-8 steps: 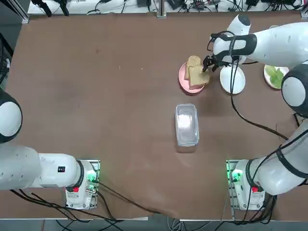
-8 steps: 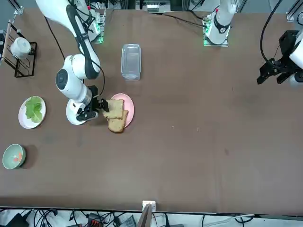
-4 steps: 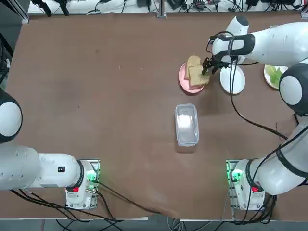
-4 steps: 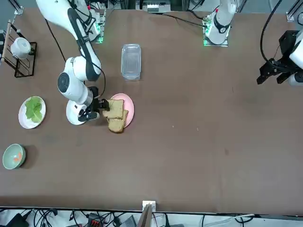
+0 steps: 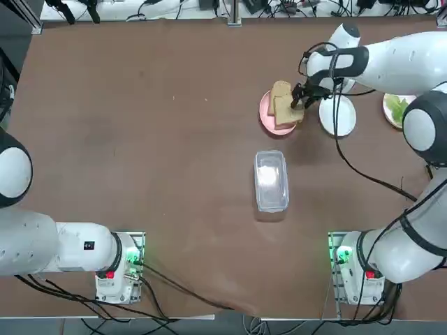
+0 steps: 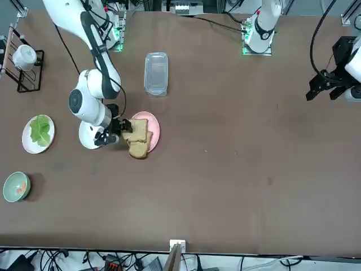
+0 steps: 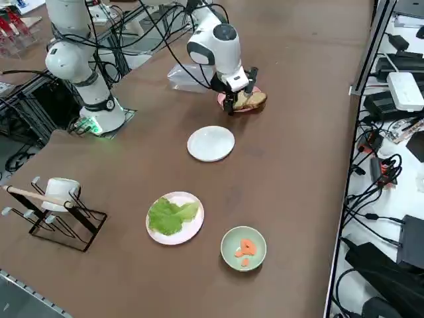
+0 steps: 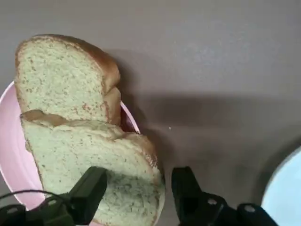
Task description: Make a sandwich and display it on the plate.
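Note:
Two tan toast slices [image 5: 284, 106] [image 6: 137, 138] [image 7: 250, 99] [image 8: 70, 108] lie overlapping on a pink plate [image 5: 264, 113] [image 6: 153, 125] [image 8: 9, 155]. A stacked sandwich is not in view. The white plate [image 5: 338, 117] [image 6: 87, 137] [image 7: 211, 144] sits bare just beside them, on the robot's right. My right gripper [image 5: 299, 98] [image 6: 115, 131] [image 7: 236, 94] [image 8: 138, 188] is low at the toast's edge, between the two plates. It is open, and the upper slice's corner lies between its fingers [image 8: 89, 193] with a gap at the other finger.
A clear lidded container [image 5: 271, 180] [image 6: 156, 73] stands nearer the arm bases. Farther to the robot's right are a lettuce plate [image 6: 38, 134] [image 7: 175, 217] and a pale-green bowl [image 6: 16, 186] [image 7: 243, 248] with carrot bits. A wire rack with a cup [image 6: 22, 59] [image 7: 59, 212] is at that side's edge.
My right gripper has edged slightly in over the toast's corner. The slices and plates have not moved.

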You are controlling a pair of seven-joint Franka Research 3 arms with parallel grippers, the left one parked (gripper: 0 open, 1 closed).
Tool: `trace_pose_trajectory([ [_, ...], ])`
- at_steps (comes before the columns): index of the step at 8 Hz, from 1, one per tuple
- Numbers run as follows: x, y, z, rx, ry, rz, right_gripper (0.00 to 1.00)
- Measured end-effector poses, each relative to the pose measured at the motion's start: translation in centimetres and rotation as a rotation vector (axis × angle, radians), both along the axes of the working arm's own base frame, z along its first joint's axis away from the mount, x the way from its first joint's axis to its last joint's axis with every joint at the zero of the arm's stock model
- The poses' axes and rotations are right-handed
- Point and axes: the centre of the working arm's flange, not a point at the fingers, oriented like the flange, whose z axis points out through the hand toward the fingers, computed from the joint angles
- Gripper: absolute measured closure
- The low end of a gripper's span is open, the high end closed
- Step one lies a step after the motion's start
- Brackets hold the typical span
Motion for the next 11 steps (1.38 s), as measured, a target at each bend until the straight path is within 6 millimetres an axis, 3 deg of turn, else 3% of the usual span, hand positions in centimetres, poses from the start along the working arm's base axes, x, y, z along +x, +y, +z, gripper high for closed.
trace_pose_trajectory([
  [2,0.08,0.04,0.03,0.001,-0.001,-0.001,0.23],
  [6,0.15,0.10,0.12,0.003,-0.002,0.001,0.57],
  [10,0.16,0.16,0.16,0.004,0.000,0.004,0.69],
  [11,0.15,0.17,0.16,0.004,0.001,0.008,0.78],
])
